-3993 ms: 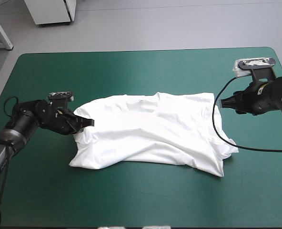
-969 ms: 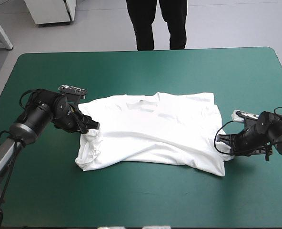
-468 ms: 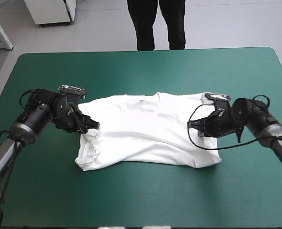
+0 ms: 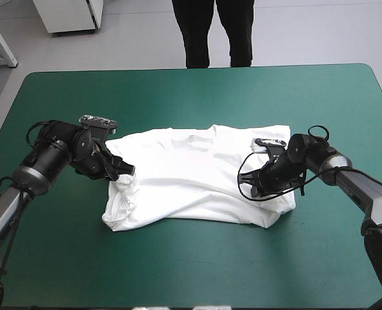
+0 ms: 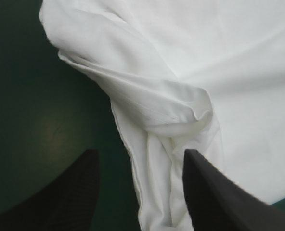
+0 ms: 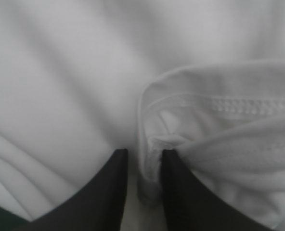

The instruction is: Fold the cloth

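Observation:
The white T-shirt point(image 4: 191, 174) lies spread on the teal-green cover, collar toward the far edge. Its right side is folded inward over the body. My right gripper point(image 4: 254, 184) rests on that folded part. In the right wrist view the gripper point(image 6: 143, 153) is nearly shut, with a stitched sleeve hem point(image 6: 239, 103) loose between its black fingers. My left gripper point(image 4: 125, 170) sits at the shirt's bunched left edge. In the left wrist view it point(image 5: 140, 159) stands open, and a rumpled fold of the shirt point(image 5: 181, 120) runs between and ahead of its fingers.
The teal-green cover point(image 4: 191, 271) shows on every side of the shirt, with wide strips along the near edge and at the right. The far edge of the table runs near the top of the high view.
My right gripper has moved leftward from the table's right side, dragging the shirt's right side over onto the body. The left arm has stayed where it was.

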Available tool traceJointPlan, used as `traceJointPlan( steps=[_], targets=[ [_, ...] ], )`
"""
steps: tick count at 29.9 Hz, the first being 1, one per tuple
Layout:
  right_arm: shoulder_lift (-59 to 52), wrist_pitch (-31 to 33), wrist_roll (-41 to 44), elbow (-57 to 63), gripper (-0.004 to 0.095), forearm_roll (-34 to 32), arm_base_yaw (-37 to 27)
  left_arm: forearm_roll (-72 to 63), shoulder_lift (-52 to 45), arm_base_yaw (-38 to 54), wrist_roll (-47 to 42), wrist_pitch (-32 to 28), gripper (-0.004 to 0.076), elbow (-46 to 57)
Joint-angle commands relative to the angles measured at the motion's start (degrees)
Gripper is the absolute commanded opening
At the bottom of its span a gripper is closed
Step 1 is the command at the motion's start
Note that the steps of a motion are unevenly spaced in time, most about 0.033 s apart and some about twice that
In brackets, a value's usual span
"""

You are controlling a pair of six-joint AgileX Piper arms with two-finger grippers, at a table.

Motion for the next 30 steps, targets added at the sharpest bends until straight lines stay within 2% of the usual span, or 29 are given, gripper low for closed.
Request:
traceJointPlan(
  steps=[1, 3, 9, 18, 22, 25, 28, 30],
  targets=[
    [-2.0, 3.9, -0.5, -3.6, 0.0454, 1.8, 0.2, 0.0, -2.2, -0.3, -0.4, -1.0, 0.0384, -1.8],
    [-2.9, 4.7, -0.1, -5.5, 0.049, 1.7, 0.2, 0.0, -2.2, -0.3, -0.4, -0.7, 0.0384, -1.8],
    [-8.5, 10.1, 3.4, -10.5, 0.0458, -4.2, 0.2, 0.2, -2.2, -0.3, -0.4, 1.4, 0.0384, -1.8],
    [-18.9, 18.2, 8.9, -10.4, 0.0455, -15.6, 0.2, -0.1, -4.3, -0.3, -3.2, 6.3, 0.0385, -1.8],
    [-23.2, 21.5, 11.2, -9.1, 0.0455, -18.4, 0.2, 0.5, -6.0, -0.3, -4.4, 9.8, 0.0385, -1.2],
    [-26.7, 21.5, 13.1, -6.4, 0.0452, -18.9, 0.2, 0.4, -7.7, -0.3, -6.0, 11.6, 0.0385, 1.7],
    [-29.6, 21.4, 15.0, -3.4, 0.0453, -18.9, 0.2, -1.3, -10.2, -0.3, -7.2, 10.2, 0.0385, 7.2],
    [-31.0, 21.2, 15.7, -1.8, 0.0453, -18.9, 0.2, -2.4, -11.5, -0.3, -7.2, 6.8, 0.0385, 11.5]
  ],
)
